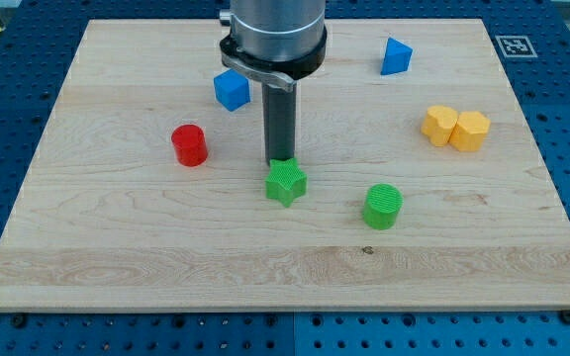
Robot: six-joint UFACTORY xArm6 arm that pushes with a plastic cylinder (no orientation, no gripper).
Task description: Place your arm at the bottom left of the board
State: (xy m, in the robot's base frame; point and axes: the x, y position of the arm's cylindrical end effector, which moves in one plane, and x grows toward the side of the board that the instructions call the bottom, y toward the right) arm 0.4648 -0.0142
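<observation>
Currently: my tip, a bare rod holding nothing, touches the green star block's top side, mid-board. Target: board's bottom-left corner. Route passes below red cylinder; steer clear of the star.

The robot's arm comes in from the top of the picture, at 12 o'clock. Its wrist is a big round drum, shiny grey like metal, with darker and lighter stripes of light down its side. Around the bottom of the drum runs a thin black ring, and a small silver lip sticks out under it. From the middle of the drum a straight dark rod goes down. The rod is grey-black and smooth, the same width all the way. Its tip is a plain flat end.
</observation>
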